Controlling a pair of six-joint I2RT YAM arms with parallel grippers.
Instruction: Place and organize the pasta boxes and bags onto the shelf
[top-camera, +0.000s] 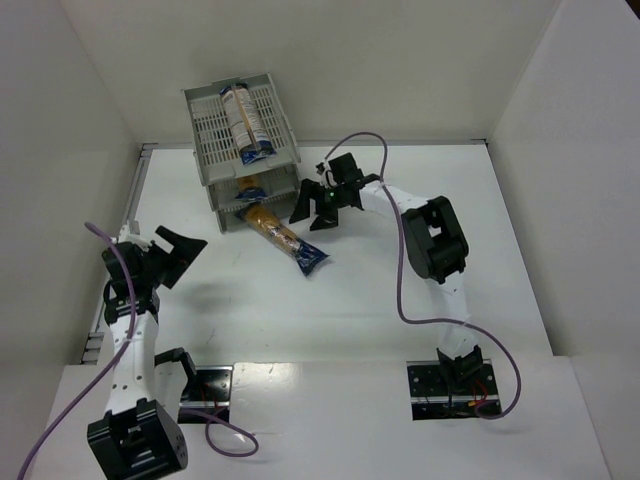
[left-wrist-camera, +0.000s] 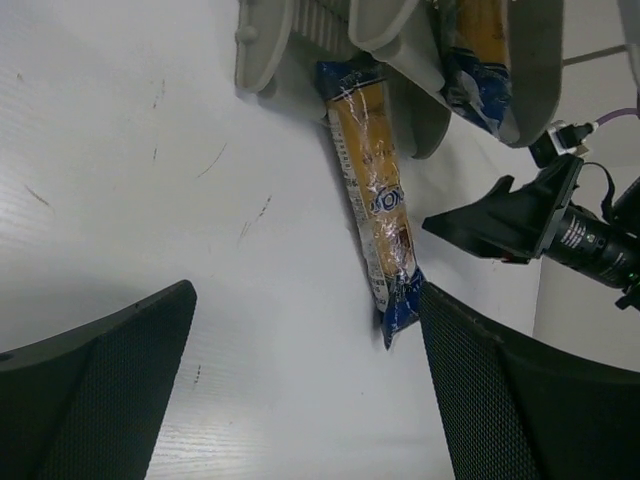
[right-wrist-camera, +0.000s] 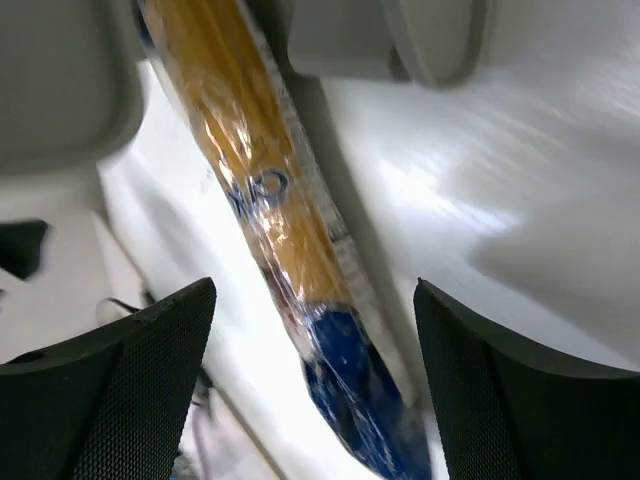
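Note:
The grey three-tier shelf (top-camera: 215, 125) stands at the back of the table. One pasta packet (top-camera: 247, 120) lies in its top tray. A second packet (top-camera: 250, 187) shows in the middle tier. A third packet (top-camera: 287, 240) lies slanted on the table, its far end under the bottom tray and its blue near end sticking out. It also shows in the left wrist view (left-wrist-camera: 375, 205) and the right wrist view (right-wrist-camera: 265, 190). My right gripper (top-camera: 313, 208) is open just right of this packet, by the shelf front, and its jaws are clear of the packet's blue end. My left gripper (top-camera: 175, 255) is open and empty, well left of the packet (left-wrist-camera: 305, 390).
White walls close in the table on the left, back and right. The right arm (top-camera: 430, 235) reaches across the middle right, with its purple cable looping above. The right gripper shows in the left wrist view (left-wrist-camera: 520, 215) beside the shelf (left-wrist-camera: 400, 80).

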